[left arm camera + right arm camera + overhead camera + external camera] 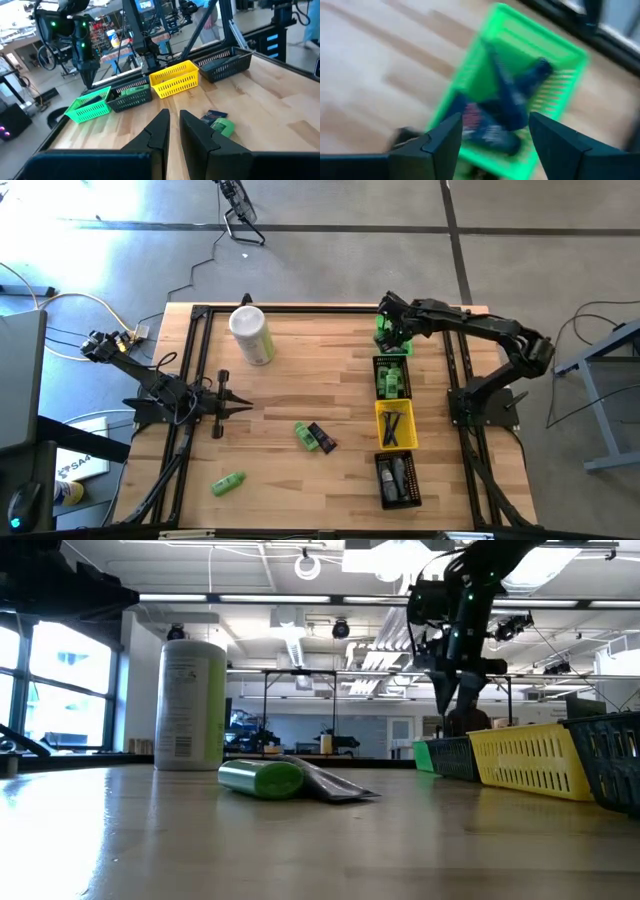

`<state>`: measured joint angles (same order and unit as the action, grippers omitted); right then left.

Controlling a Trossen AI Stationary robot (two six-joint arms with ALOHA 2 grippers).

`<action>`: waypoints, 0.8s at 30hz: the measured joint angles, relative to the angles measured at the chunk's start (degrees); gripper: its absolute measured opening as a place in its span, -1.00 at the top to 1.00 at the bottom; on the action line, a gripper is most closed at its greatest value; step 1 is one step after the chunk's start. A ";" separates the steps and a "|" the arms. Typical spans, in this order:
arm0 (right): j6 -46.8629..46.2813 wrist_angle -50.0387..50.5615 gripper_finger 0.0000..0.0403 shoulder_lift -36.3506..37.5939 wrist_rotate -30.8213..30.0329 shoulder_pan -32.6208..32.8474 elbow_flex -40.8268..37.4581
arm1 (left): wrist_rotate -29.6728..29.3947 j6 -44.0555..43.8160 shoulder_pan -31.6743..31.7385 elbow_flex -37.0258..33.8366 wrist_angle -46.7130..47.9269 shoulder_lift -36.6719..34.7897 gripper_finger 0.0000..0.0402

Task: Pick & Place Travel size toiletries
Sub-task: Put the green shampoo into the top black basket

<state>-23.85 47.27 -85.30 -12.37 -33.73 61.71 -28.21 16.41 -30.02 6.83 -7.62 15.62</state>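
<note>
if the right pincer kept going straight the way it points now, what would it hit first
Probably the dark blue tubes lying in the bright green bin. The right pincer hangs open right above that bin, pointing down into it; exact depth is hard to judge.

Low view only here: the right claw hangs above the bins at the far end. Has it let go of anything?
Observer: Yes. The right claw is open over the green bin, and blue tubes lie inside.
Operator: Anything left on the table besides the green bottle I see?
Observer: A second green bottle lies near the front edge.
Operator: The left arm?
Observer: The left claw waits shut, low over the wood on its own side.
</note>
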 joint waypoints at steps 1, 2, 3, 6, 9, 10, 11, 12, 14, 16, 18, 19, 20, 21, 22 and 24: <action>-0.18 -0.66 -0.08 0.51 2.00 0.48 0.02 | 0.00 0.54 0.00 0.00 0.02 0.00 0.82; -0.39 -1.22 -0.05 1.11 4.03 1.06 0.02 | 0.00 1.28 0.01 0.00 0.02 0.00 0.82; -0.70 -1.79 -0.02 1.89 5.98 1.65 0.02 | 0.00 1.88 0.01 0.00 0.04 0.00 0.82; -1.64 -5.09 0.10 4.40 11.12 4.64 0.03 | 0.00 3.32 0.00 0.00 0.04 0.00 0.82; -1.78 -9.24 0.23 7.11 14.55 8.76 0.04 | 0.00 4.30 0.02 0.00 0.04 0.00 0.82; -1.77 -11.56 0.27 7.79 15.02 10.53 0.04 | 0.02 4.64 0.02 0.00 0.06 0.00 0.82; -1.71 -13.99 0.31 8.31 15.35 12.40 0.07 | 0.02 4.87 0.00 0.00 0.07 0.00 0.82; -1.54 -16.36 0.35 8.79 15.35 14.29 0.09 | 0.02 4.99 0.00 0.00 0.07 0.00 0.82; -0.78 -20.74 0.43 9.57 15.36 17.77 0.07 | 0.02 5.48 0.02 -0.01 0.05 0.00 0.82; 0.09 -25.93 0.50 9.79 15.17 21.27 0.08 | 0.03 6.25 0.01 0.00 0.05 0.00 0.82; 0.35 -30.03 0.57 9.79 13.63 24.22 0.11 | 0.02 6.31 0.02 0.00 0.04 0.00 0.82; 0.39 -31.60 0.60 9.79 12.68 25.54 0.11 | 0.02 6.31 0.00 0.00 0.04 0.00 0.82; 0.70 -33.05 0.62 9.73 12.08 26.67 0.09 | 0.02 6.31 0.00 0.00 0.04 0.00 0.82; 1.29 -34.67 0.65 9.52 11.40 27.73 0.09 | 0.02 6.31 0.00 0.00 0.04 0.00 0.82; 1.73 -36.19 0.67 9.33 10.94 28.80 0.09 | 0.02 6.31 0.00 0.00 0.04 0.00 0.82; 2.67 -38.34 0.71 9.14 10.60 30.63 0.09 | 0.03 6.31 0.01 0.00 0.04 0.00 0.82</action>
<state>-21.18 8.94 -76.16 -1.77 -3.10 61.80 -28.17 22.72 -30.01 6.83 -7.57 15.62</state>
